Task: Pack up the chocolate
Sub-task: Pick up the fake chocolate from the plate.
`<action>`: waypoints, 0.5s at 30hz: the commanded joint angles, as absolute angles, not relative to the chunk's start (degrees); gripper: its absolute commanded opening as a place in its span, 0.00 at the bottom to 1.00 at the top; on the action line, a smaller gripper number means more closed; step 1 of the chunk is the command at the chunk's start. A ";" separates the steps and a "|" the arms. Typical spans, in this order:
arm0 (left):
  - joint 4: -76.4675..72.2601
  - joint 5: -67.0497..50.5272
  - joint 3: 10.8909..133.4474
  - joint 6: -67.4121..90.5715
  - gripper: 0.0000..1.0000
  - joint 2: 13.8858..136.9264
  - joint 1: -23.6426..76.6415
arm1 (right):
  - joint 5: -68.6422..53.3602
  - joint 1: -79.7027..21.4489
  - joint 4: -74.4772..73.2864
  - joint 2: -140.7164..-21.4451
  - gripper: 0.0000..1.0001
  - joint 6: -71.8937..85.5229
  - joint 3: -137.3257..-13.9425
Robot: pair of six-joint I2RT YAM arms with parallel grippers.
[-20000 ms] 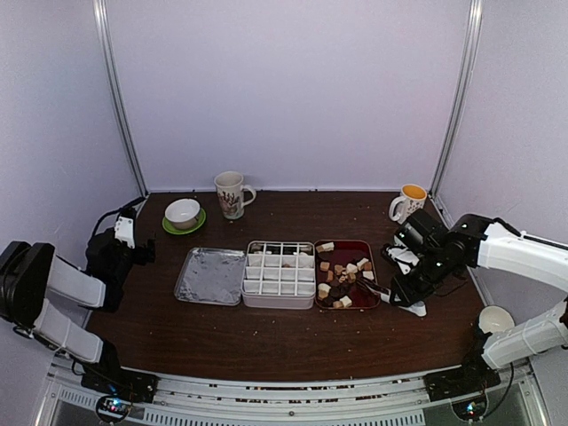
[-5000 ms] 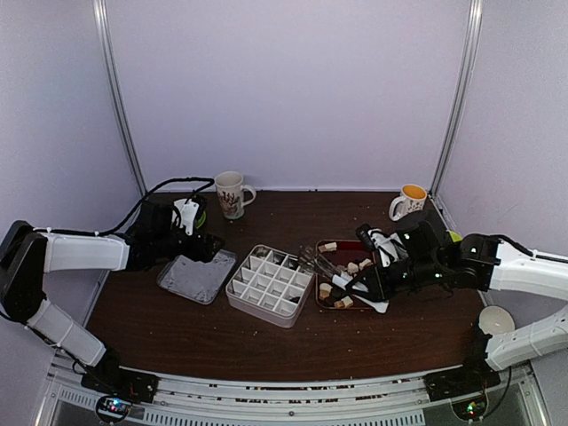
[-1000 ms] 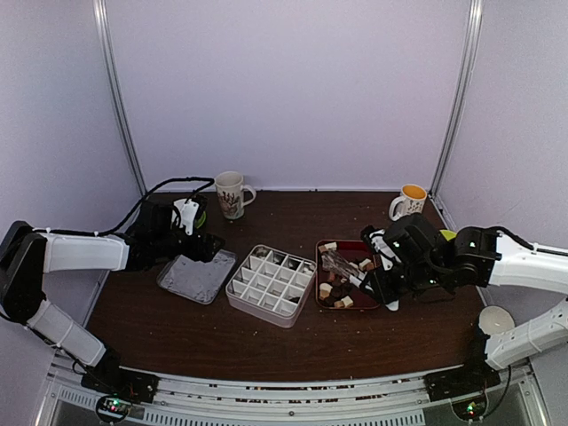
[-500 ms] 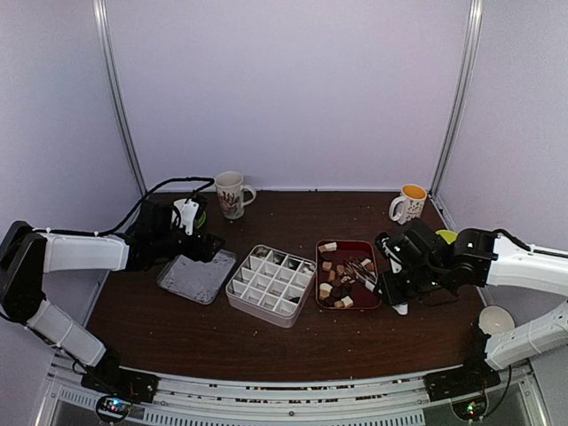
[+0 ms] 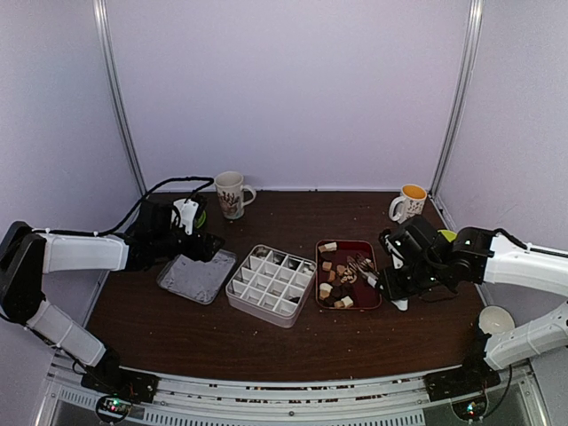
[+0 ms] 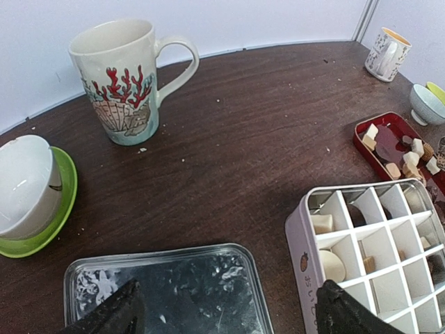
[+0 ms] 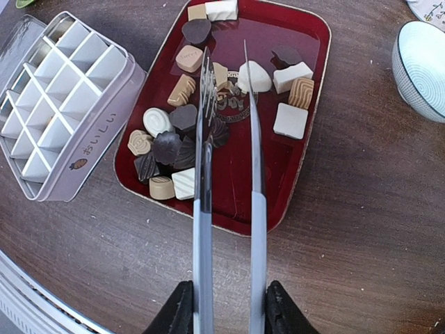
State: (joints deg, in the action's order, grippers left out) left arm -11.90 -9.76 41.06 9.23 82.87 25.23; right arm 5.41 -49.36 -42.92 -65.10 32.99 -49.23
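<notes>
The chocolate [image 7: 172,148], small dark, tan and white pieces, lies in a dark red tray [image 7: 299,188]. A few pieces [image 6: 332,265] sit in cells of the white divided box [image 6: 302,257]. My right gripper [image 7: 227,306] is shut on metal tongs [image 7: 203,209]. The tongs reach over the tray with their tips apart above the pieces and nothing pinched between them. In the top view that gripper [image 5: 397,282] hangs at the tray's right edge. My left gripper [image 6: 229,316] is open, low over the right end of the metal lid [image 6: 167,292], beside the box.
A coral-patterned mug [image 6: 122,80] and a white bowl on a green saucer [image 6: 24,188] stand at the back left. A yellow-lined mug [image 5: 410,202] is at the back right. A blue-rimmed bowl [image 7: 424,66] sits right of the tray. A white bowl [image 5: 495,319] is at the far right.
My right gripper has drawn the tongs rightward, away from the box, so their tips now hang over the middle of the tray. The left arm has also moved.
</notes>
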 commanded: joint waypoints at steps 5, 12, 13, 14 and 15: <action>-12.21 -8.72 42.37 8.17 0.87 81.13 25.55 | 6.06 -48.64 -40.86 -66.53 0.34 32.00 -50.66; -12.21 -8.81 42.36 8.21 0.87 81.12 25.51 | 4.72 -47.96 -41.25 -66.96 0.34 32.36 -50.69; -12.22 -8.85 42.36 8.22 0.87 81.12 25.49 | 4.39 -47.88 -41.25 -67.23 0.34 32.28 -50.74; -12.19 -8.80 42.36 8.18 0.87 81.09 25.50 | 4.26 -47.77 -41.29 -67.48 0.34 32.30 -50.86; -12.09 -8.81 42.36 8.22 0.87 81.12 25.56 | 4.21 -47.69 -41.42 -67.86 0.34 32.23 -50.95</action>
